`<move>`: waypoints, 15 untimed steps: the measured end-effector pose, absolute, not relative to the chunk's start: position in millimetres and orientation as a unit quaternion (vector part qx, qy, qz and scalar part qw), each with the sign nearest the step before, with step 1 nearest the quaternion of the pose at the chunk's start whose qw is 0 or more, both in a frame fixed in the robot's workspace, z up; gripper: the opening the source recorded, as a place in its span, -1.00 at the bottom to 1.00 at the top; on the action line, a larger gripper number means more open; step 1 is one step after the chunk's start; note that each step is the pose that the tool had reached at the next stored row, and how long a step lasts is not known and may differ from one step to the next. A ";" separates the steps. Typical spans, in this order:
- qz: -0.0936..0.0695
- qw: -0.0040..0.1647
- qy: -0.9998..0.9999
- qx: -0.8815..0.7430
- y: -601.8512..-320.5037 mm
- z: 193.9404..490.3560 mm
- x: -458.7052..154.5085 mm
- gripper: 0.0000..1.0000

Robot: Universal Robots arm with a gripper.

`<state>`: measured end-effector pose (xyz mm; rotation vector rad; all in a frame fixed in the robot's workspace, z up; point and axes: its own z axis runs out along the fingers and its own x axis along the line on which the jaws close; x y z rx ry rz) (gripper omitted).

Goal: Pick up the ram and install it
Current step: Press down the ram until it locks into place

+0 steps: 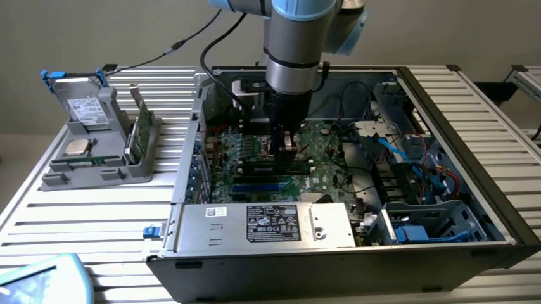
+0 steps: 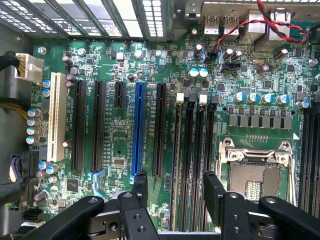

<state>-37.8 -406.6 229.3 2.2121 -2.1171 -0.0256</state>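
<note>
My gripper (image 1: 286,154) hangs inside the open computer case, just above the motherboard (image 1: 253,149). In the wrist view the gripper (image 2: 175,181) is open, and its two black fingers (image 2: 140,187) straddle the row of long black memory slots (image 2: 194,150) with nothing held between them. The slots are seen edge-on from above, so I cannot tell whether a ram stick stands in one. In the exterior view a slim green strip (image 1: 91,159) lies in the front groove of the grey holder (image 1: 59,180); it may be the ram.
The holder also carries a taller green card (image 1: 140,130), a silver chip (image 1: 78,147) and a drive (image 1: 85,109). The power supply (image 1: 266,225) closes the case's near side. Cables and a drive cage (image 1: 427,221) crowd the exterior view's right. An open processor socket (image 2: 255,175) sits beside the slots.
</note>
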 end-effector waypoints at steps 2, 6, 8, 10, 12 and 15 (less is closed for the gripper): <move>-0.008 0.040 -0.691 0.722 -406.6 229.3 -37.8 -0.01; -0.008 0.040 -0.691 0.722 -406.6 229.3 -37.8 -0.39; -0.008 0.040 -0.691 0.722 -406.6 229.3 -37.8 -0.51; -0.008 0.040 -0.691 0.722 -406.6 229.4 -37.8 -0.63; -0.008 0.040 -0.691 0.722 -406.6 229.3 -37.8 -0.79; -0.008 0.040 -0.691 0.722 -406.6 229.3 -37.8 -0.79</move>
